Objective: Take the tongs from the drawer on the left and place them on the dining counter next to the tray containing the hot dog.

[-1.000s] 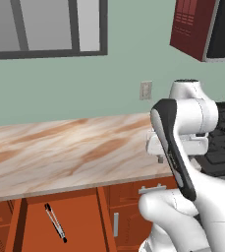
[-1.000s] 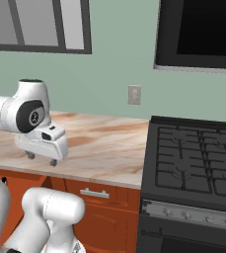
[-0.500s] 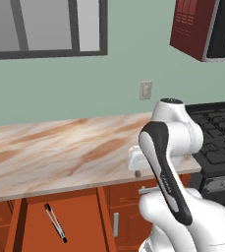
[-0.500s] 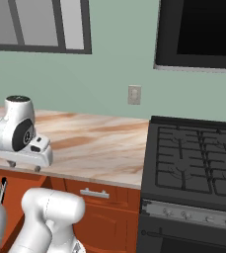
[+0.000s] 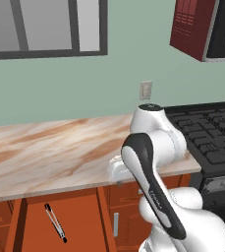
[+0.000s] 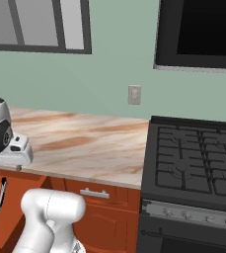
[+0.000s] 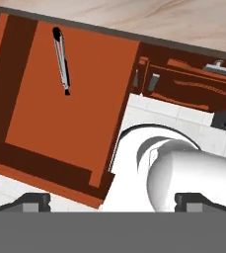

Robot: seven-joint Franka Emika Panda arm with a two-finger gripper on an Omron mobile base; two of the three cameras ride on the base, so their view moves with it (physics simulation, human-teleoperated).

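The tongs (image 7: 61,59) lie in the open drawer (image 7: 85,104), now ahead of our tool (image 7: 112,200), which has swung left, fingers wide and empty, ready to reach down.

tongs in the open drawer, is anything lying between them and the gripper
No. In the hand view the tongs lie alone on the drawer floor, and the stretch down to the open gripper is bare wood, then the drawer's front edge.
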